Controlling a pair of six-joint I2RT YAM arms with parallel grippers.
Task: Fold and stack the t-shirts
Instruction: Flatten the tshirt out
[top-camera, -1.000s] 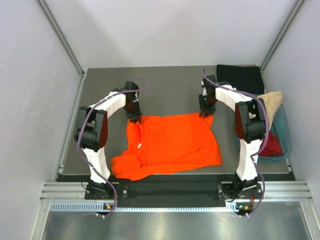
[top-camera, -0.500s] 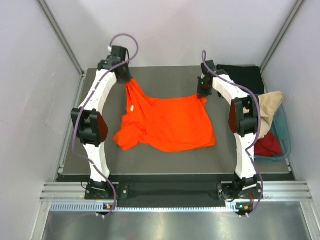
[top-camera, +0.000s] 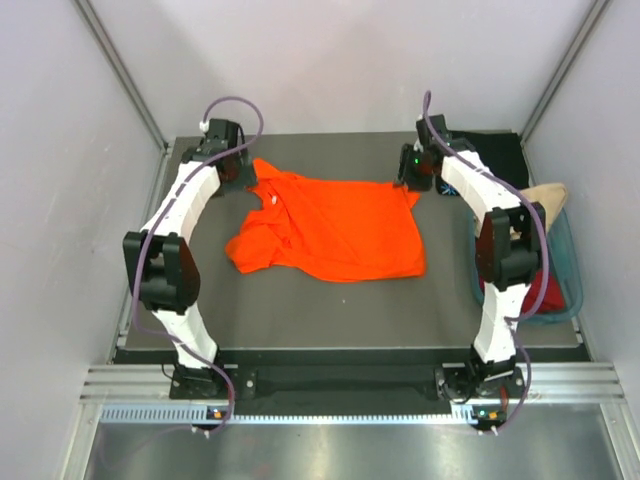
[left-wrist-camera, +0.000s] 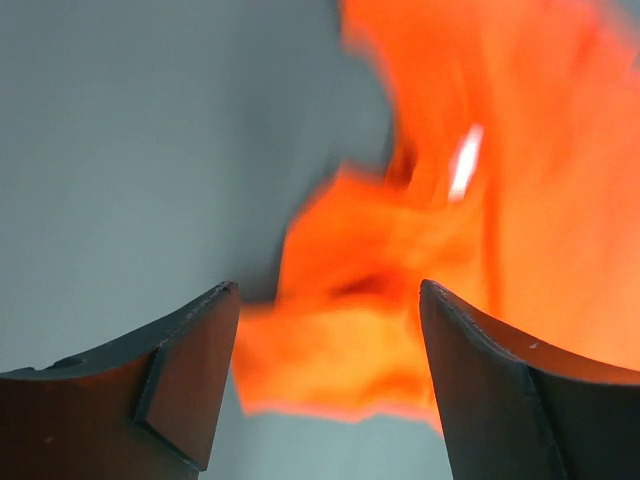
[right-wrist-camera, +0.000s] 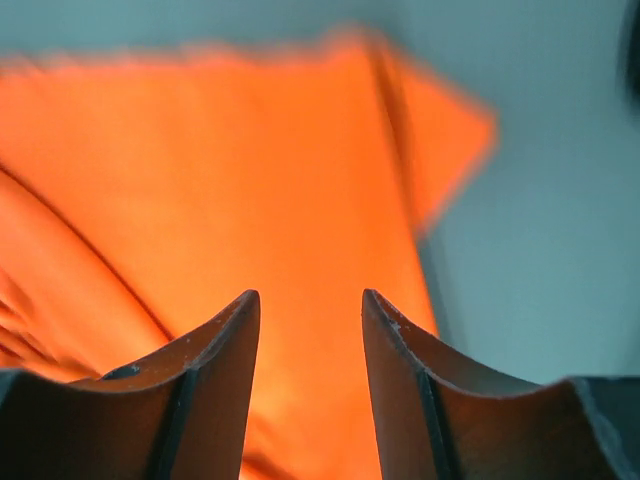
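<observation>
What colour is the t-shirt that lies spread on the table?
Plain bright orange cloth t-shirt; best in the top external view.

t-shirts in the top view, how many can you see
4: orange one spread mid-table, black one at the far right corner, beige one draped over the teal tub, dark red one inside it. More may be hidden there.

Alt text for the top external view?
A bright orange cloth t-shirt lies spread on the dark grey table, rumpled toward the left arm's side. The left gripper and right gripper are open at its far corners, holding nothing. A teal plastic tub of clothes sits far right.
</observation>
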